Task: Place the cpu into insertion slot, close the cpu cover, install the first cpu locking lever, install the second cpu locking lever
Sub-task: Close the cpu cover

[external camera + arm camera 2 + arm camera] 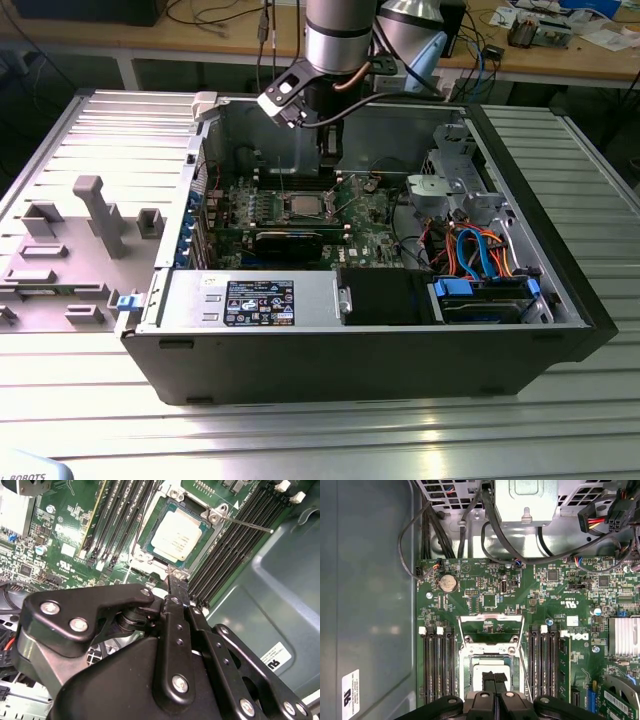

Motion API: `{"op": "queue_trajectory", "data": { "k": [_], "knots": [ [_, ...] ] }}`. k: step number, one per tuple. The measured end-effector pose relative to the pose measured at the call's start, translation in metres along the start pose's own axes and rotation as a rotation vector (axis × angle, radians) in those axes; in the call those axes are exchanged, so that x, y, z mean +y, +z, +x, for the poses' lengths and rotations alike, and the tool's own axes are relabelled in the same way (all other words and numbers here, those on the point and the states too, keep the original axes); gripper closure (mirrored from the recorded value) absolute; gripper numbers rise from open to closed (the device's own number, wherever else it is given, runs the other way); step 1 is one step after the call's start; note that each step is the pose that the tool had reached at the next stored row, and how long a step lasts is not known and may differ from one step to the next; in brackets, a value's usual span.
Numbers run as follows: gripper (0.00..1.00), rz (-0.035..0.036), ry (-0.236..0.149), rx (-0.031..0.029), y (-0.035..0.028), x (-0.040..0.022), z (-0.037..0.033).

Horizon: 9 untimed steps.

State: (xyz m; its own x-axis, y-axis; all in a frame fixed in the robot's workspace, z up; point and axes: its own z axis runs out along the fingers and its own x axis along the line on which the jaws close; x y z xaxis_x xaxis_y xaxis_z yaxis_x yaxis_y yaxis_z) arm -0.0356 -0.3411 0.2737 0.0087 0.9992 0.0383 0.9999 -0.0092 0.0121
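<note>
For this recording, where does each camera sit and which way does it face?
Exterior view: off the arm, high beside the open case, looking down into it; arm and tool show.
First wrist view: on the wrist, looking straight down at the board; the tool hangs over the cpu.
Second wrist view: on the wrist, looking obliquely past the tool at the cpu.
Shared: both wrist views show the cpu and the tool.
</note>
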Motion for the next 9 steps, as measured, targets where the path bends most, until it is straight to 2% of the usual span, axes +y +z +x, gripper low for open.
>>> {"op": "queue_trajectory", "data": {
  "k": [9],
  "knots": [
    [0.89,0.0000,0.000,-0.0001,0.0000,0.0024,0.0000]
  ]
}}
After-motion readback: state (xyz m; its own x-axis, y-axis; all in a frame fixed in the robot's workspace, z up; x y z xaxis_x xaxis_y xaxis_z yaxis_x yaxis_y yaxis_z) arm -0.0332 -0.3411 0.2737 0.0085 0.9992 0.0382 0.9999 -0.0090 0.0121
